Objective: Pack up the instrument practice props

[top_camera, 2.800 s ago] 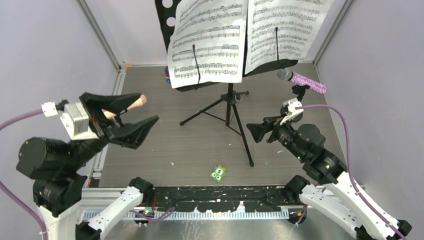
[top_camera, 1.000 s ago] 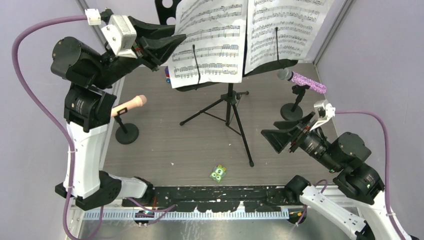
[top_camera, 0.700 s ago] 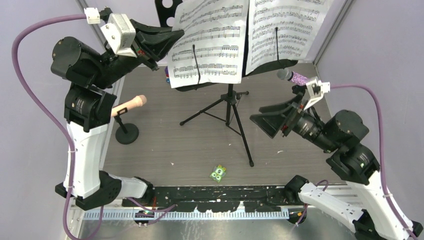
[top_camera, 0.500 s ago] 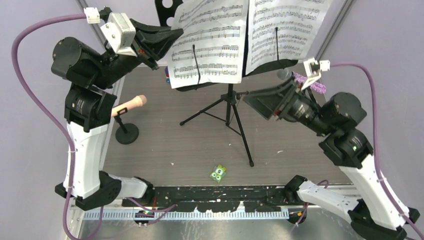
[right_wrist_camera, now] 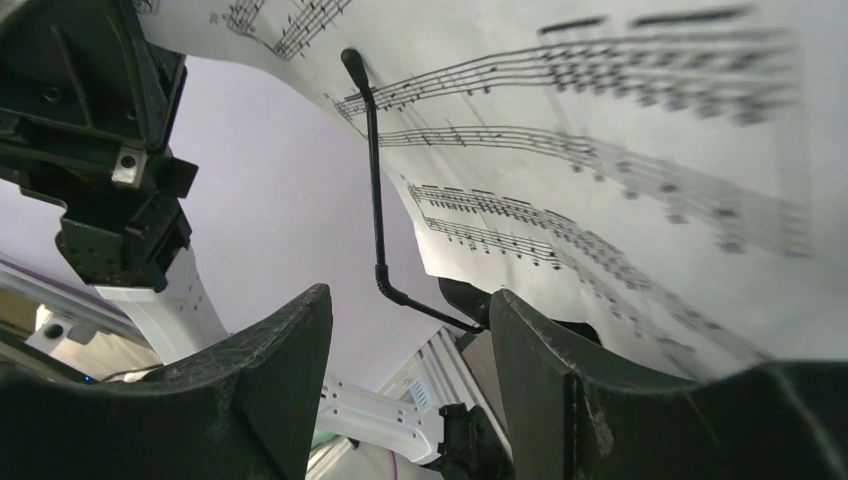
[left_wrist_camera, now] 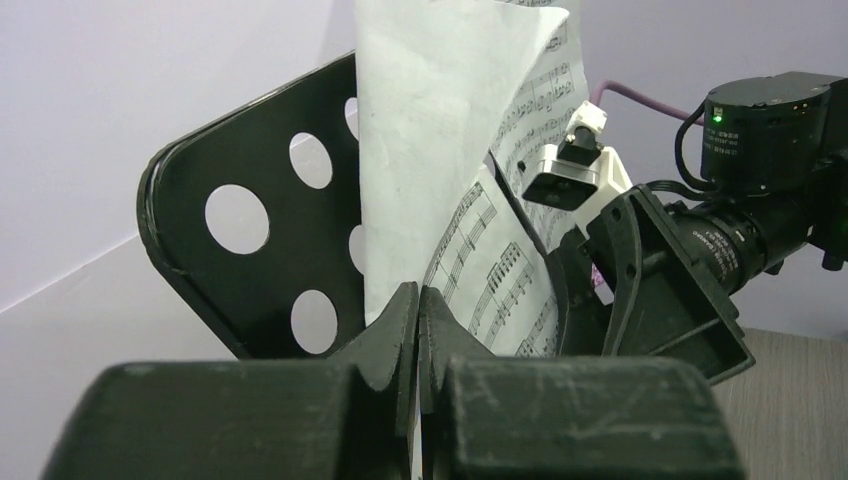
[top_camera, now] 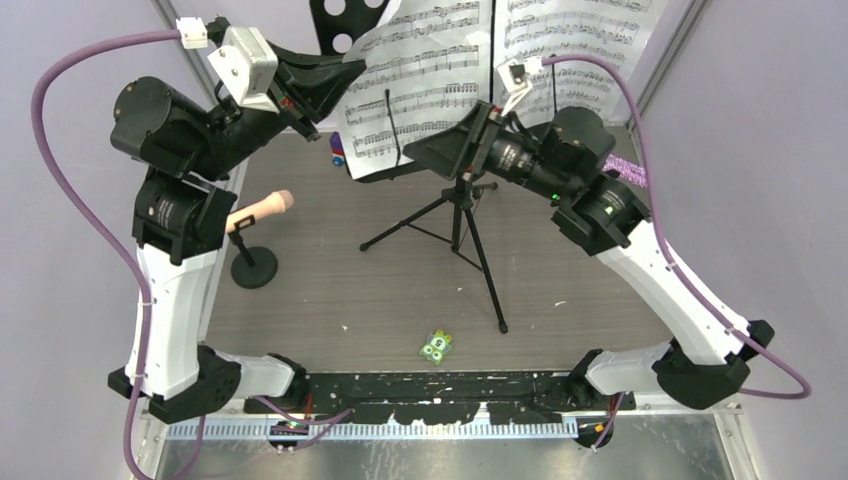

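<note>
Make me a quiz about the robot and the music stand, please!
1. True or false: the left gripper is shut on a sheet-music page.
2. What lies near the foot of the front tripod leg? A. a green square piece B. a spoon C. a drum
3. Fill in: the right gripper is ____.
Key: 1 true; 2 A; 3 open.
</note>
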